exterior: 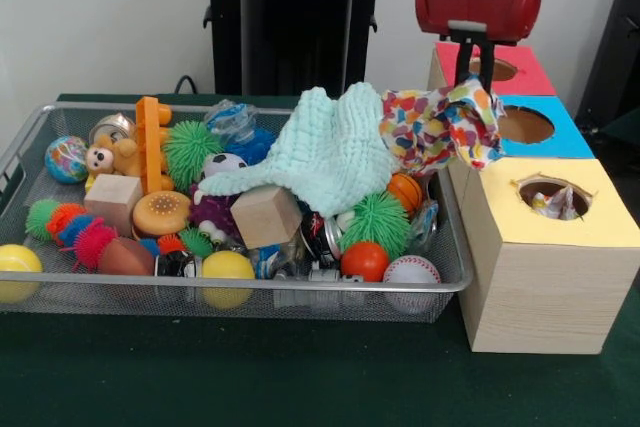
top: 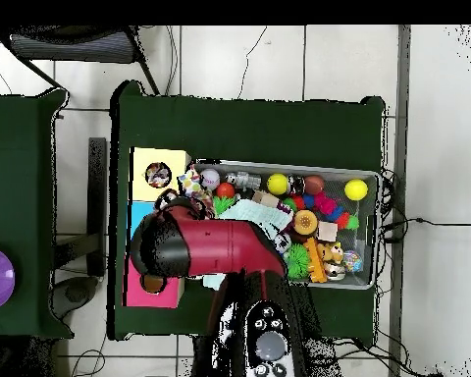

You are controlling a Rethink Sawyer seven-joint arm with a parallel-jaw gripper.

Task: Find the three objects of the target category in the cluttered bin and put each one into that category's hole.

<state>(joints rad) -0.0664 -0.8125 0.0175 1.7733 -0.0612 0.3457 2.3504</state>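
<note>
A cloth with many-coloured spots (exterior: 440, 129) hangs over the right rim of the wire bin (exterior: 60, 292), lifted off the pile. My gripper (exterior: 474, 79) comes down from the red arm head and is shut on the cloth's top right corner. The cloth dangles just left of the blue box top (exterior: 565, 137) and its round hole (exterior: 524, 125). A mint knitted cloth (exterior: 325, 152) lies draped over toys in the bin. In the overhead view the arm (top: 205, 245) hides the gripper; the spotted cloth (top: 190, 182) shows beside the yellow box (top: 171, 157).
Three wooden boxes stand in a row right of the bin: red top (exterior: 530, 75), blue, and yellow top (exterior: 600, 217), whose hole (exterior: 553, 199) shows pale fabric inside. The bin holds balls, wooden blocks (exterior: 265, 215), spiky toys and a small bear (exterior: 100, 159).
</note>
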